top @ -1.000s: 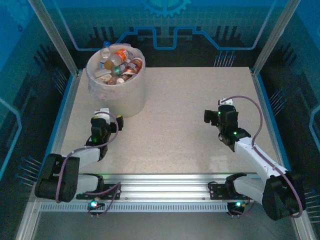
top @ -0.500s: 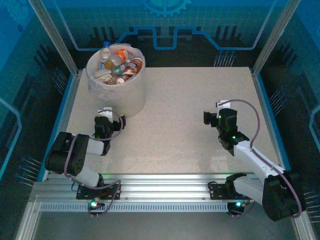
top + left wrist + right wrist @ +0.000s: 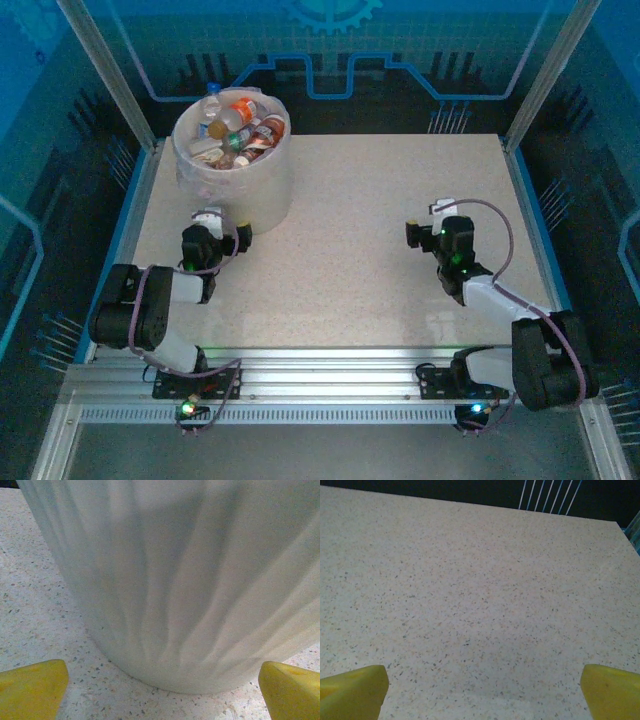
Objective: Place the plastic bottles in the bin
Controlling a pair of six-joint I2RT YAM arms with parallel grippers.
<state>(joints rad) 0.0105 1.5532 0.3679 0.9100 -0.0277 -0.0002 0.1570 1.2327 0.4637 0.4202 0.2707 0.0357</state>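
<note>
Large round translucent whitish bin (image 3: 256,196) stands just ahead of left gripper (image 3: 208,218). Its wall sits close in front of yellow fingertips (image 3: 31,688). Jaws spread wide, nothing held. Right gripper (image 3: 428,222) likewise wide and empty, speckled beige tabletop (image 3: 480,590) ahead of it.

Small plastic bottles (image 3: 236,124) (orange, clear, red-labelled, coloured caps) heaped in bin up to rim. Clear bag liner (image 3: 186,172) bulges below edge.

Every bottle I can spot sits inside bin, so job looks finished. Best move: draw left arm straight back, slowly, without nudging bin or snagging liner.
</note>
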